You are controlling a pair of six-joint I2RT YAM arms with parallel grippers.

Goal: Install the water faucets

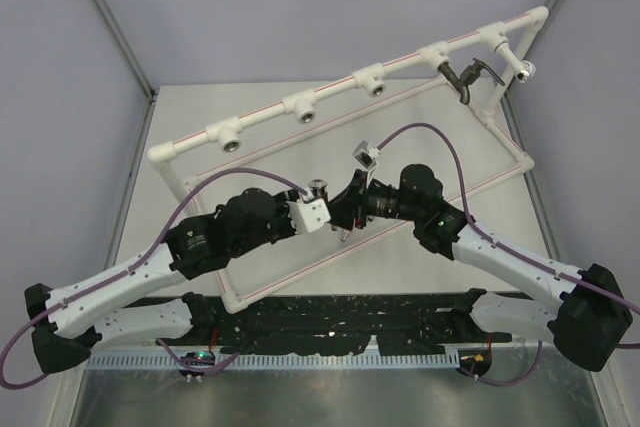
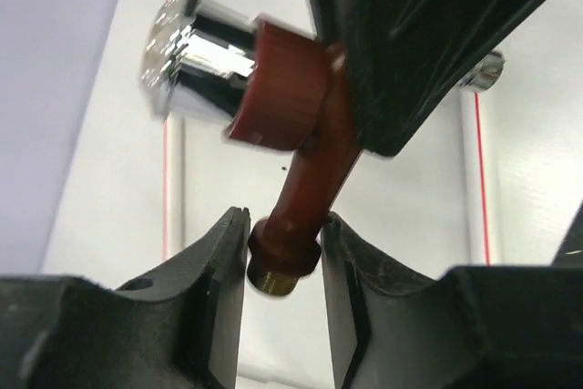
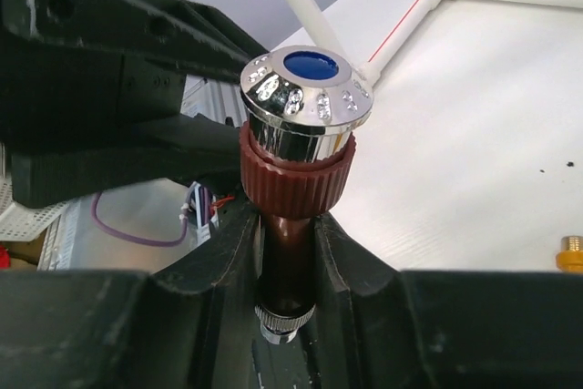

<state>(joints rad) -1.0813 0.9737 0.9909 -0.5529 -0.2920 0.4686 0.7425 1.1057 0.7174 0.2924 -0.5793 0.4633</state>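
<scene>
Right wrist view: right gripper [image 3: 285, 260] pinches the red-brown faucet [image 3: 296, 179] by its stem; left gripper [image 2: 284, 241] is open around its threaded end, just before the white pipe frame [image 1: 266, 119]. On that frame the dark grey faucet [image 1: 465, 78] looks installed; three sockets [image 1: 305, 111] look unfilled.

The red-brown faucet [image 3: 296, 166] has a ribbed red-brown collar, a bright chrome cap dotted with clear studs, and a blue disc on top. The left gripper [image 2: 285, 219] and right gripper [image 3: 284, 216] are matte black. The pipe frame [image 1: 300, 107] is white with thin red lines. At its far right is a dark grey faucet [image 1: 468, 77]. The cables [image 1: 440, 132] are purple and the table [image 1: 200, 107] is pale grey.
</scene>
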